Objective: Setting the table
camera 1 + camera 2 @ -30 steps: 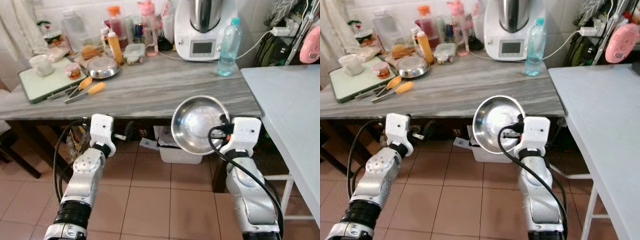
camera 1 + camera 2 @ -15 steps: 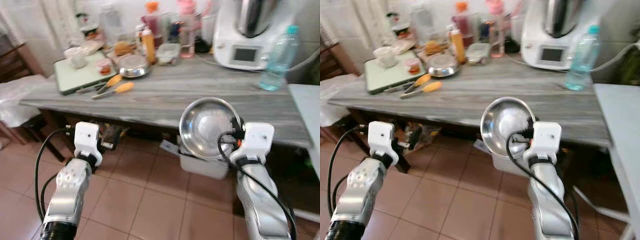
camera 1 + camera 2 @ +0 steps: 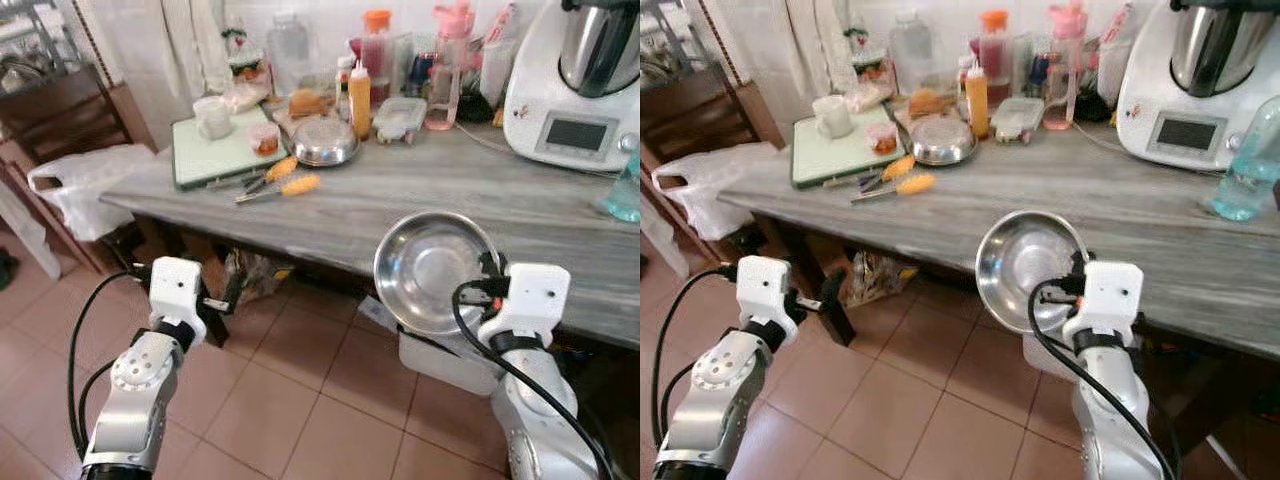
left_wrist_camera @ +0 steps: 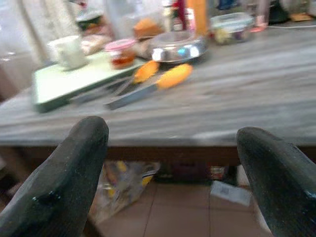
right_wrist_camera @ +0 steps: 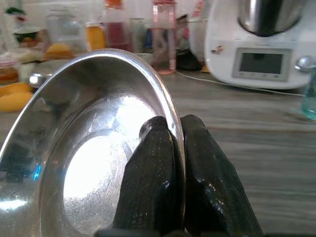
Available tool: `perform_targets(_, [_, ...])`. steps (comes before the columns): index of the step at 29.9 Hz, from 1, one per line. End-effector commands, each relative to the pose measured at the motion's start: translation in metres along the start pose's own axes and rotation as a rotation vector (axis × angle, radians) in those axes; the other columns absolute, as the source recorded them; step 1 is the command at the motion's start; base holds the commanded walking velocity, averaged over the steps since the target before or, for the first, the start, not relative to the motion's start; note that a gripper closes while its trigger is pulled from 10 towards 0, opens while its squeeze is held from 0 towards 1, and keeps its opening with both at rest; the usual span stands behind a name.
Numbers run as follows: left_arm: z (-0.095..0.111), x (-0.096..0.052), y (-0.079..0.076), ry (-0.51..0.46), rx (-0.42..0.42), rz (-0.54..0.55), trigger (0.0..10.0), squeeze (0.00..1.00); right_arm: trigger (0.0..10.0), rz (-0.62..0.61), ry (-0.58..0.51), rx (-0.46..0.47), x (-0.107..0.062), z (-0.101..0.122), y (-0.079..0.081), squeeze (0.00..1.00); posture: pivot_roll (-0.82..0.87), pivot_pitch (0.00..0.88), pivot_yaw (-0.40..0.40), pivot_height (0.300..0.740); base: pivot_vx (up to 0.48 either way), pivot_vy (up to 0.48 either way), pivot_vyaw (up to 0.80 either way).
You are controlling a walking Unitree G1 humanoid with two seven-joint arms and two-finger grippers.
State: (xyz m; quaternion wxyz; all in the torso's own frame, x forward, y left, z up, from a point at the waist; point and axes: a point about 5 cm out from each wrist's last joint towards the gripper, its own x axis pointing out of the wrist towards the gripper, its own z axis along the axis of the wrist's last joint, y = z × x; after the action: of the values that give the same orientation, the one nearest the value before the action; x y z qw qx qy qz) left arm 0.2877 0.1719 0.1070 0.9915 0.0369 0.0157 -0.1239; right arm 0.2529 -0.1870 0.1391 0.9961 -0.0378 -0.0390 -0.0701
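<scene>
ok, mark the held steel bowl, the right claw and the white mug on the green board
steel bowl (image 3: 432, 270), left eye view, inner base.
right claw (image 5: 177, 148), right wrist view, between fingertips at the bowl rim.
white mug (image 3: 829, 115), right eye view, side wall.

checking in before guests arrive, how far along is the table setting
Early stage. No place looks set yet. In hand: the right gripper pinches the rim of a steel bowl, held off the counter. The left gripper is open and empty. A second steel bowl and tongs sit on the counter.

Home kitchen: cluttered wooden counter (image 3: 480, 195), food processor (image 3: 580, 85), tiled floor (image 3: 290, 410)
</scene>
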Motion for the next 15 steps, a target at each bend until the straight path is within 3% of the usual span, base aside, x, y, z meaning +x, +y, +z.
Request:
perform_targets(1, [0.0032,-0.0001,0.0007,0.0,0.015,-0.008,10.0,0.0,10.0,-0.012,-0.02,0.01,-0.0003,0.0065,-0.0007,0.0,-0.05,0.0,0.104,0.74,0.289,0.0,0.0])
perform_targets(7, [0.0009,-0.0005,-0.0039,0.009,0.01,-0.026,10.0,0.0,10.0,-0.022,-0.004,0.029,-0.0021,0.0046,0.0003,0.0,-0.06,0.0,0.107,0.74,0.289,0.0,0.0])
perform_targets(15, [-0.0001,-0.0006,-0.0074,0.017,0.005,-0.038,10.0,0.0,10.0,-0.013,-0.003,0.032,-0.0019,0.0059,0.0012,0.0,-0.06,0.0,0.103,0.74,0.283,0.0,-0.8])
